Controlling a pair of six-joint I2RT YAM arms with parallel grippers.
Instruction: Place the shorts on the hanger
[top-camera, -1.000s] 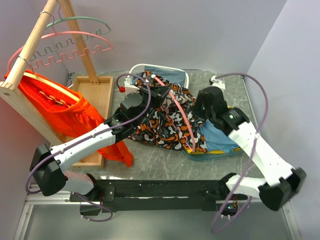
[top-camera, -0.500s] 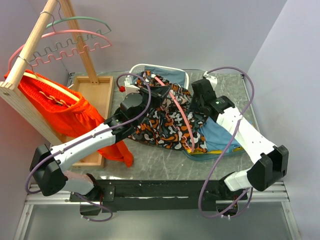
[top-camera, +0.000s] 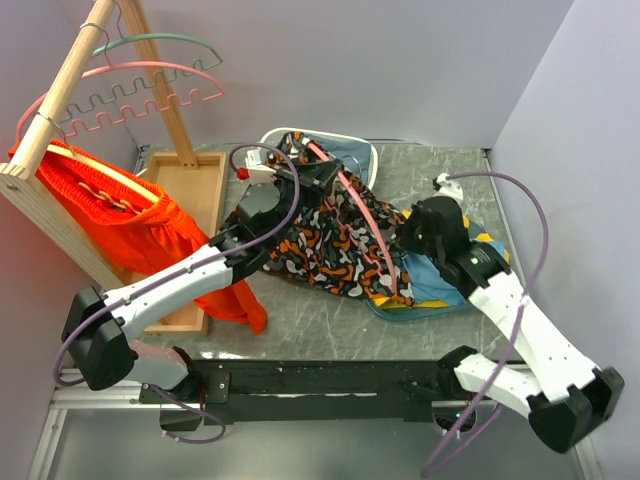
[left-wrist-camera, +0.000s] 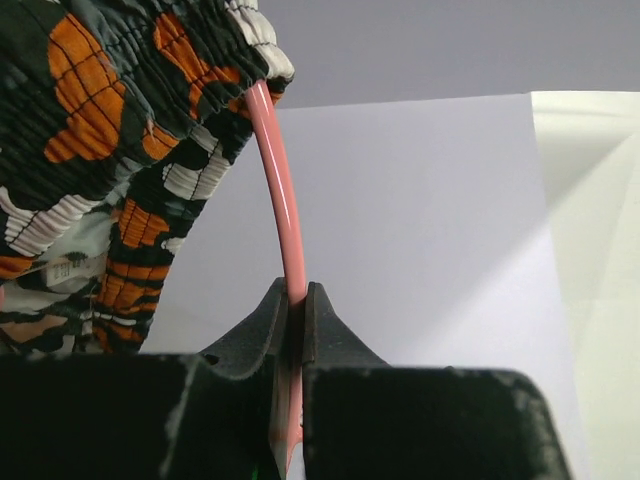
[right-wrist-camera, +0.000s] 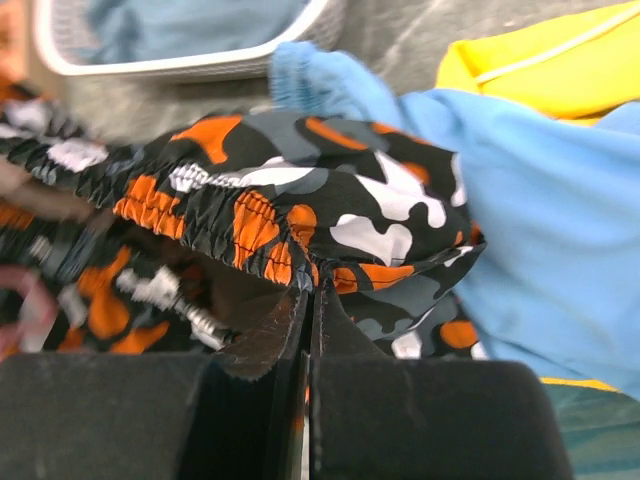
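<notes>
The shorts (top-camera: 320, 250), black with orange, white and grey blobs, hang above the table's middle, draped over the thin pink hanger (top-camera: 368, 213). My left gripper (top-camera: 322, 182) is shut on the hanger's rod (left-wrist-camera: 284, 190) behind the shorts, with the elastic waistband (left-wrist-camera: 120, 110) hanging over the rod just above the jaws (left-wrist-camera: 295, 292). At the shorts' right end my right gripper (top-camera: 410, 238) is shut on a fold of the waistband (right-wrist-camera: 300, 215), its fingertips (right-wrist-camera: 312, 288) pinching the patterned fabric. The hanger's hook shows just right of the left gripper.
Light blue (right-wrist-camera: 545, 230) and yellow (right-wrist-camera: 540, 50) clothes lie under and right of the shorts. A white basket (top-camera: 368, 152) stands behind. At left, a wooden rack (top-camera: 60, 90) carries an orange garment (top-camera: 130, 225), a green hanger (top-camera: 160, 40) and pink hangers; its tray base (top-camera: 190, 190) sits on the table.
The right gripper has come down from behind the shorts to their right end and closed on the waistband. The left gripper, still holding the hanger, has shifted slightly toward the back.
</notes>
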